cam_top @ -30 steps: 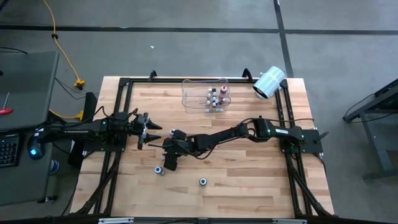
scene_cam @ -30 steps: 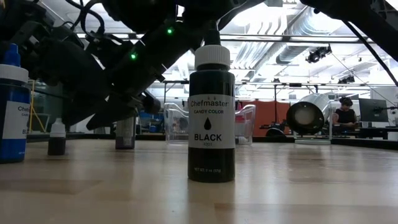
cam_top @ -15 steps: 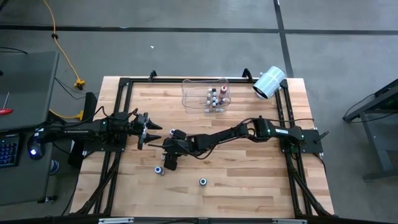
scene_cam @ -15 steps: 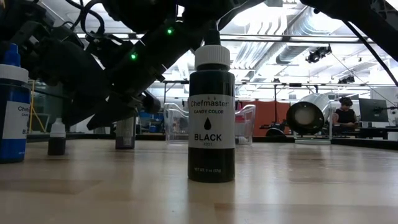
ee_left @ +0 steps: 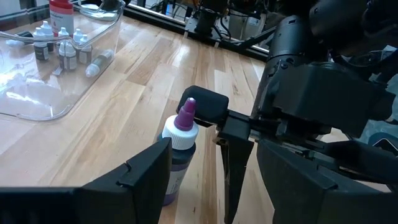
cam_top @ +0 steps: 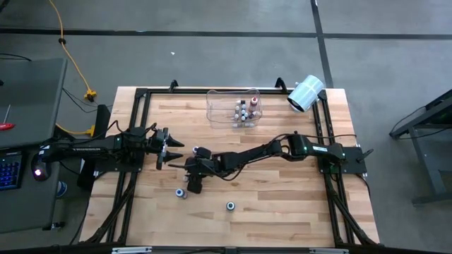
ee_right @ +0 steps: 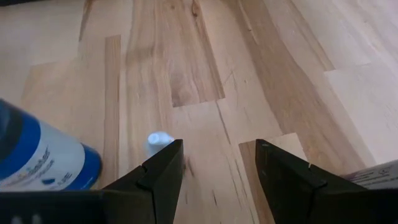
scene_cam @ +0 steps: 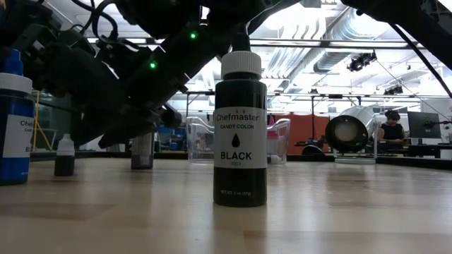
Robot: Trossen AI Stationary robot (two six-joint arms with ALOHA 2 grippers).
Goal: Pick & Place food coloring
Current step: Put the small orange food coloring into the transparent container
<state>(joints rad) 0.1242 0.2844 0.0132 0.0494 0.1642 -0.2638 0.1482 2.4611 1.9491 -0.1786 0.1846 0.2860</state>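
Two bottles stand loose near the table's front edge, others already in the bin at the back. Right gripper hovers wide-jawed beside one, likely lining up. Left gripper waits mid-table, open.

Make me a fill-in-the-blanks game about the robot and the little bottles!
1. The label on the big bottle nearest the low camera says ____.
2. The small bottles already put away sit inside the clear ____.
3. The bottle by the left gripper has a ____ tip.
4. The right gripper's fingers are ____, holding nothing.

Missing words: black; bin; purple; open
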